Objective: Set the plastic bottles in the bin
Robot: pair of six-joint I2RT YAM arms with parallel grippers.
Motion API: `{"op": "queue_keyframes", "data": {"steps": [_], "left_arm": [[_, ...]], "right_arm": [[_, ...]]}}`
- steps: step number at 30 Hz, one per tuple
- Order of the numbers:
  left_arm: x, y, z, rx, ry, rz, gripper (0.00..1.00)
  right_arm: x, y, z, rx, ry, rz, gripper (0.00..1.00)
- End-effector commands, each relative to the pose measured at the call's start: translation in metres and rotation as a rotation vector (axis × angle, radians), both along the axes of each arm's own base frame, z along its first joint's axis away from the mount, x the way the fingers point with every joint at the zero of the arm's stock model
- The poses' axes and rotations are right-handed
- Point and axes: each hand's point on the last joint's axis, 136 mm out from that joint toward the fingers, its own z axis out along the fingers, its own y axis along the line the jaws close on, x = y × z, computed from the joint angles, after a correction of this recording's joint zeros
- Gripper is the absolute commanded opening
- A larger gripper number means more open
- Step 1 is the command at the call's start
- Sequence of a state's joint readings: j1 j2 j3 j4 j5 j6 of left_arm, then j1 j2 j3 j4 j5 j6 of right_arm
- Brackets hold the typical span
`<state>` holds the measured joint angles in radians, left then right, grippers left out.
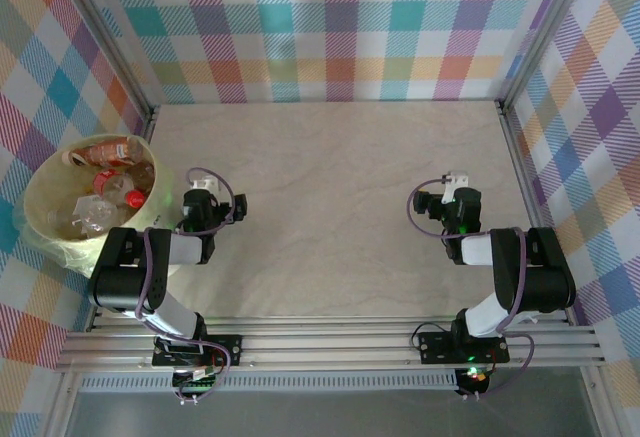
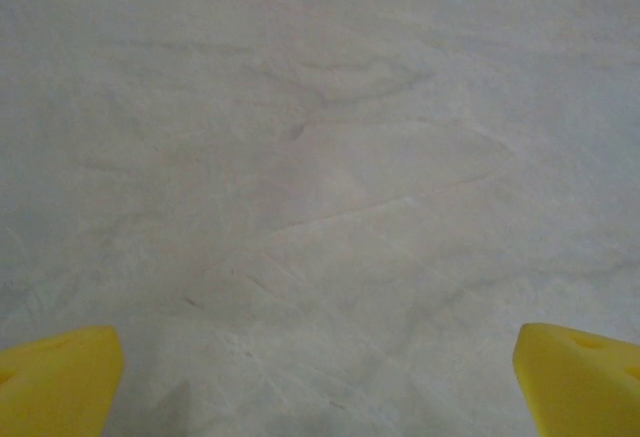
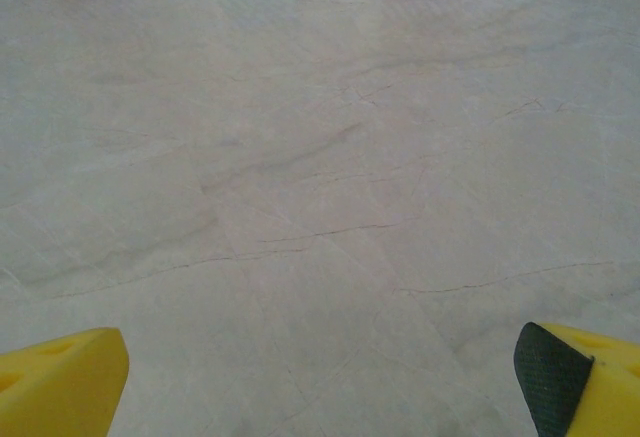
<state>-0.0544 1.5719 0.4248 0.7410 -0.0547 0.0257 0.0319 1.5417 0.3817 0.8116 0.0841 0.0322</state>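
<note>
Found the plastic bottles (image 1: 108, 153) heaped inside the bin (image 1: 42, 229), at the left edge of the table (image 1: 330, 157) and close against the checked wall (image 1: 40, 77). Made out red and orange labels and a red cap among them; could not tell the rest apart. Saw the left gripper (image 2: 320, 382) near the bin's rim but clear of it, yellow fingers (image 2: 60, 382) spread wide over bare marbled surface, gripping nothing. Saw the right gripper (image 3: 320, 387) well apart on the table's other side, likewise spread wide and holding nothing, with a dark pad on one fingertip. Noted purple cable (image 1: 412, 207) looped at each wrist, and aluminium rails (image 1: 330, 342) running along the near edge under both bases.
</note>
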Motion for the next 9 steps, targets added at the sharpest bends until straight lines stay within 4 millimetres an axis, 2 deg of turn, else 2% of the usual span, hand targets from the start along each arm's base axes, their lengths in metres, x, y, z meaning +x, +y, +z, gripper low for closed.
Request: {"op": "queue_keyframes", "data": {"steps": [1, 9], "left_arm": [[0.0064, 0.0043, 0.0161, 0.015, -0.071, 0.040, 1.00], [0.0061, 0.0046, 0.0157, 0.015, -0.071, 0.041, 1.00]], "right_arm": [[0.0100, 0.0012, 0.0173, 0.000, -0.057, 0.020, 1.00], [0.0098, 0.0007, 0.0186, 0.002, -0.063, 0.020, 1.00]]}}
